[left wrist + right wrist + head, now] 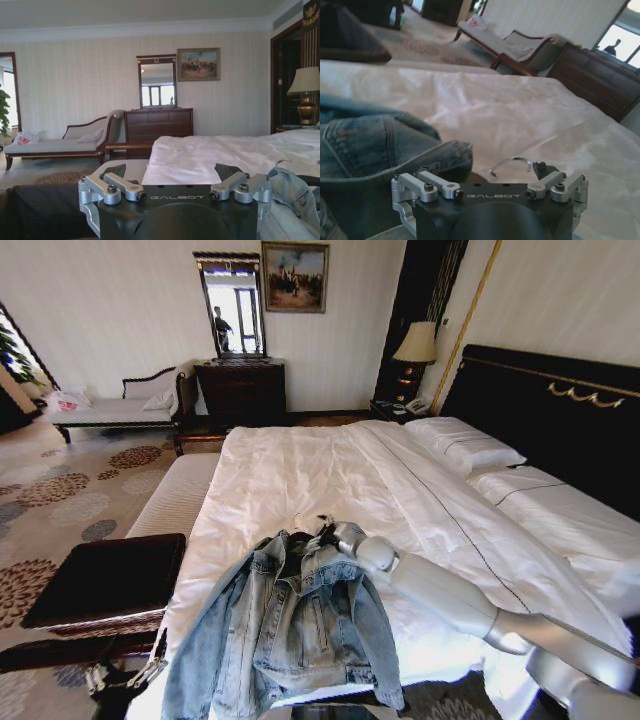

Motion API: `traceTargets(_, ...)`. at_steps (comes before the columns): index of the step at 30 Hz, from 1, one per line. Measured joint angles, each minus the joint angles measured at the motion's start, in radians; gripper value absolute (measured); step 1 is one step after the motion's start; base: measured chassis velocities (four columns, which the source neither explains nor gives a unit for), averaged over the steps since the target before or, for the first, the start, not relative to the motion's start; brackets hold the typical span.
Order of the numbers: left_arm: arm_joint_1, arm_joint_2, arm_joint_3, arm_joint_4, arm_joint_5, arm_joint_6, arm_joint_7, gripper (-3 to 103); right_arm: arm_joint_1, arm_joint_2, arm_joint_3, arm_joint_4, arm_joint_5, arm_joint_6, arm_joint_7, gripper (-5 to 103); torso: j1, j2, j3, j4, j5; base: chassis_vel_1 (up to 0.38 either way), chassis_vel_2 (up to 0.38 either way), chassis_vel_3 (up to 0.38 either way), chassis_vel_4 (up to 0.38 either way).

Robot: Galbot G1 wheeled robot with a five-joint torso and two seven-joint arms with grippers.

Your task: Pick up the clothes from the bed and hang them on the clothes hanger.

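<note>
The clothes, a faded-blue denim jacket (290, 630), lie spread at the foot of the bed (300, 470), collar toward the dresser. Inside the collar sits the clothes hanger (322, 536), black, with its silver hook (509, 163) resting on the sheet. My right gripper (330, 532) is at the collar, open, with the hook just ahead between its fingers (431, 169) and the denim (380, 140) beside it. Beside the bed's foot, my left gripper (170, 172) hangs open and holds nothing; the jacket (295, 200) lies off to its side.
A dark wooden table (110, 575) stands by the bed's foot, a white cushioned bench (180, 495) runs along its side. A chaise (120, 410), a dresser with mirror (240, 390) and a lamp (417, 343) line the far wall. Patterned carpet (60, 490) is open floor.
</note>
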State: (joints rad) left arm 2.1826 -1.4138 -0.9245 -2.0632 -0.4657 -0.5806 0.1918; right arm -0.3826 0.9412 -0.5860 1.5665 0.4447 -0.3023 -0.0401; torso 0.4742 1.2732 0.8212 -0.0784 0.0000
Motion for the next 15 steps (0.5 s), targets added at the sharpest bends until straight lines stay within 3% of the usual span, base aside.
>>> traceTargets(6,0.001,-0.002,0.001,-0.006,-0.001,0.001,-0.002,100,0.07,0.102,-0.072,-0.163,-0.043,0.005,0.002,100,0.0,0.0,0.0,0.0002,0.0001,0.0,0.0,0.0,0.0)
traceTargets(15,-0.006,-0.005,0.002,-0.003,-0.01,0.0,-0.004,100,0.162,0.14,-0.17,-0.248,-0.008,-0.034,-0.019,100,0.0,0.0,0.0,-0.0001,0.0,0.0,0.0,0.0,0.0)
